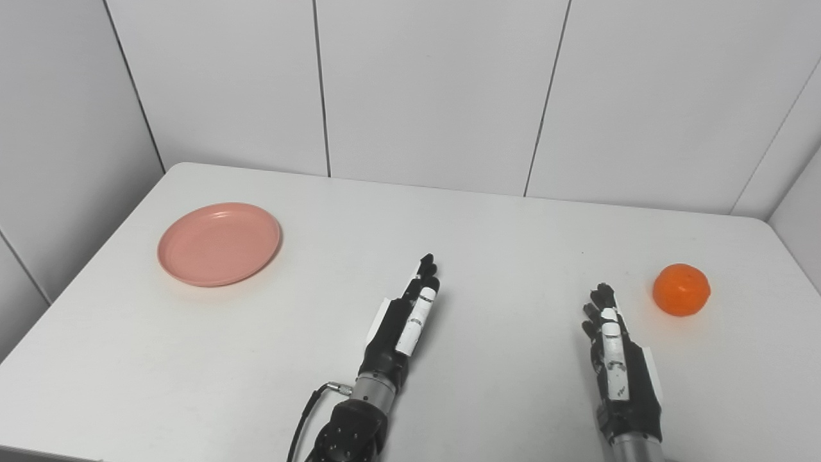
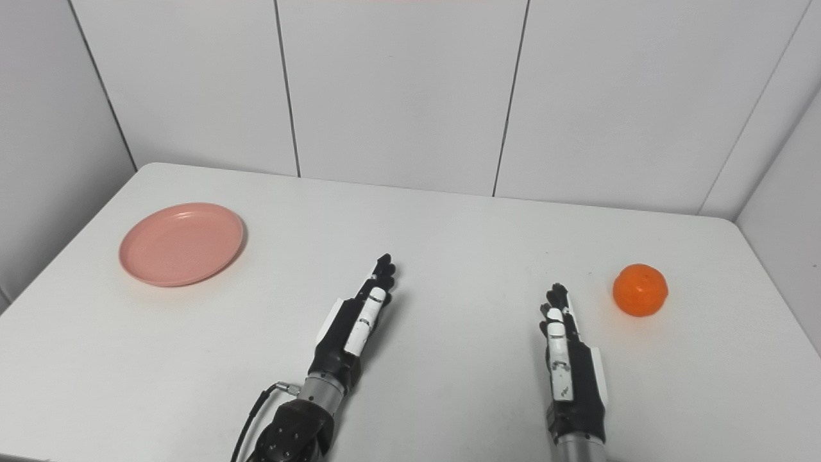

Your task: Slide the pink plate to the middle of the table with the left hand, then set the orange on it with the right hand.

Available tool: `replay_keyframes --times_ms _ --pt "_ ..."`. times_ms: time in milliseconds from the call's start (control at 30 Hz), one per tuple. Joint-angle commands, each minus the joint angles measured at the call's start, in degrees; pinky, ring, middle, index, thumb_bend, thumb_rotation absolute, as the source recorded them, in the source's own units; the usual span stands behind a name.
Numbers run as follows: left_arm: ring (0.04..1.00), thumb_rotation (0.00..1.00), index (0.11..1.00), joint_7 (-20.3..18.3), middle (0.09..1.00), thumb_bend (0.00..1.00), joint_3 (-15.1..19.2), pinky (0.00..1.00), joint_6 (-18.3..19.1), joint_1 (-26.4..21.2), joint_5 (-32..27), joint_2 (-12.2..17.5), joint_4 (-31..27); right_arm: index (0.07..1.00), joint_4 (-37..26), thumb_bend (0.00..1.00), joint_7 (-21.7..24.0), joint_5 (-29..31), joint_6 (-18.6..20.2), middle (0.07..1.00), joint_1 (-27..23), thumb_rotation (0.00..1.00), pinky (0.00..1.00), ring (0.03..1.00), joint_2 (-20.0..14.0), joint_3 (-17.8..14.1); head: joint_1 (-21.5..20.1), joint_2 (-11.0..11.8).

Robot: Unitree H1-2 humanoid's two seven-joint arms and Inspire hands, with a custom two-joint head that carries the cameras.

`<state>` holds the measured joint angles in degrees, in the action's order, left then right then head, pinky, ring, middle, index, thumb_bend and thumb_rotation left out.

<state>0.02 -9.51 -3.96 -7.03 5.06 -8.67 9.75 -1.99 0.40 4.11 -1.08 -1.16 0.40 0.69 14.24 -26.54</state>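
Observation:
The pink plate [image 1: 219,243] lies flat and bare on the left side of the white table [image 1: 500,244]. An orange [image 1: 681,289] rests on the right side, near the table's right edge. My left hand [image 1: 405,324] is over the front middle of the table, edge-on, fingers stretched forward, open and holding nothing; the plate is well to its left and farther back. My right hand [image 1: 616,359] is at the front right, also open with straight fingers, and the orange sits a short way beyond and to the right of its fingertips.
White wall panels [image 1: 436,90] close off the table at the back and on both sides. A black cable [image 1: 308,410] runs from the left wrist toward the table's front edge. Nothing else stands on the table.

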Motion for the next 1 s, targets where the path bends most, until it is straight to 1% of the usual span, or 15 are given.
replay_keyframes --times_ms 0,33,100,233,300,433,633,800,967 --pt "1.000 1.00 1.000 0.91 1.000 0.43 -0.48 1.00 -3.10 1.03 1.09 -0.15 3.77 0.974 0.25 0.25 1.40 0.98 -4.30 0.975 -1.14 1.00 1.00 0.972 -0.96 -0.58 1.24 0.57" --pt "1.000 1.00 1.000 1.10 1.000 0.44 -0.53 1.00 -3.45 0.96 1.21 -0.42 4.29 0.975 0.37 0.25 1.62 1.18 -4.53 0.976 -1.12 1.00 1.00 0.974 -1.21 -0.71 1.42 0.65" --pt "1.000 1.00 1.000 1.43 1.000 0.45 -0.66 1.00 -3.28 0.81 1.50 -1.02 4.88 0.972 0.69 0.25 1.97 1.81 -4.86 0.975 -1.14 1.00 1.00 0.974 -1.59 -1.13 3.31 1.28" --pt "1.000 1.00 1.000 1.78 1.000 0.47 -0.84 1.00 -4.12 0.43 1.53 -1.61 6.15 0.966 0.84 0.24 2.26 2.67 -4.61 0.971 -1.11 1.00 1.00 0.974 -1.92 -1.56 4.47 1.64" --pt "1.000 1.00 1.000 2.04 1.000 0.49 -0.95 1.00 -4.67 0.22 1.52 -1.71 6.82 0.972 0.71 0.25 2.39 2.78 -4.11 0.976 -1.09 1.00 1.00 0.977 -2.11 -1.50 4.50 1.64" --pt "1.000 1.00 1.000 2.36 1.000 0.50 -1.18 1.00 -5.82 -0.10 1.55 -1.66 7.79 0.985 0.95 0.25 2.90 3.37 -4.29 0.986 -1.17 1.00 1.00 0.987 -2.41 -1.52 4.82 1.66" --pt "1.000 1.00 1.000 2.42 1.000 0.50 -1.36 1.00 -5.73 -0.05 1.75 -1.47 7.51 0.989 -0.17 0.24 2.83 3.20 -3.09 0.990 -0.92 1.00 1.00 0.990 -2.19 -1.47 4.88 1.35" --pt "1.000 1.00 1.000 2.44 1.000 0.50 -1.24 1.00 -5.60 0.09 1.81 -1.20 7.00 0.989 -0.31 0.23 2.84 2.88 -3.26 0.988 -0.90 1.00 1.00 0.990 -1.87 -1.15 4.42 1.06" --pt "1.000 1.00 1.000 2.00 1.000 0.48 -0.78 1.00 -4.65 0.17 1.04 -0.99 6.06 0.980 -0.67 0.22 2.42 2.47 -2.77 0.981 -0.85 1.00 1.00 0.984 -1.39 -0.99 4.45 0.78"
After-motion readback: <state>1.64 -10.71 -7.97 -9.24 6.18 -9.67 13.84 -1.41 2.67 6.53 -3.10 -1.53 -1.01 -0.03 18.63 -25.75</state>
